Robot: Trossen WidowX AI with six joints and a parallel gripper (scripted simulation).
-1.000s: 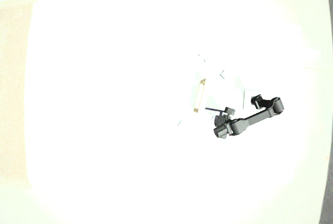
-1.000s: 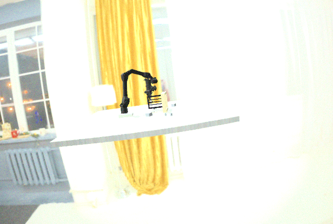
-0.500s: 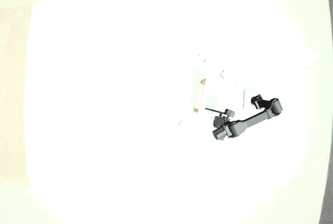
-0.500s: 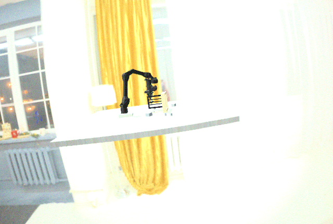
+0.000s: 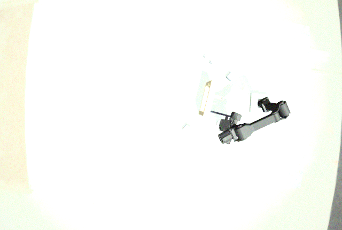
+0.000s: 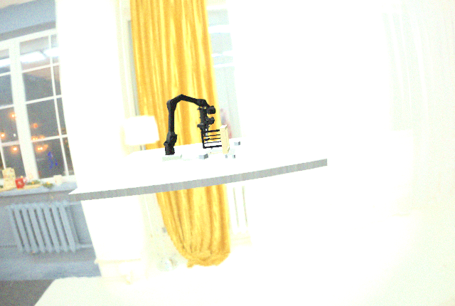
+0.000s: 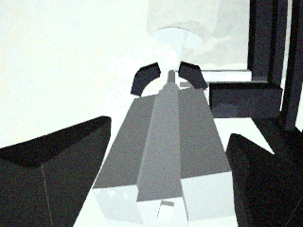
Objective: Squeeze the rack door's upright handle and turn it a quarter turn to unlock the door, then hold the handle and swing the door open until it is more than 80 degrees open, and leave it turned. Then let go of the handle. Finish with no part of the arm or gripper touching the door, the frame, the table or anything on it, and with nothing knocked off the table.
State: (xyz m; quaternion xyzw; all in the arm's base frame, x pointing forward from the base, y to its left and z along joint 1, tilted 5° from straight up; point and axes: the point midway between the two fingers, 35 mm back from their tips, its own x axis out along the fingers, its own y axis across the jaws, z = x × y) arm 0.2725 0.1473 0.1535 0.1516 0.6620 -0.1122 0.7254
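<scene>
Stands fairly wide with the end effector (image 5: 229,123) (image 6: 204,129) (image 7: 169,134), straddling the grey handle (image 7: 163,142) without clamping it, with a narrow gap along the left finger and contact at the right impossible to tell. Shows the barred door (image 5: 219,113) (image 6: 212,146) swung out from the tan upright panel (image 5: 204,99) (image 6: 225,139), well inside the front edge of the bench (image 6: 205,181).

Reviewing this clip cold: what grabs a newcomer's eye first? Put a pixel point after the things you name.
In the exterior view, the tall yellow curtain (image 6: 172,75) behind the table dominates. Next comes the black arm (image 5: 262,122) (image 6: 171,119), arched above the white tabletop (image 6: 275,155) beside the black barred door (image 5: 219,113) (image 6: 212,146). The top view is mostly glare, leaving the dark arm standing out right of center.
</scene>
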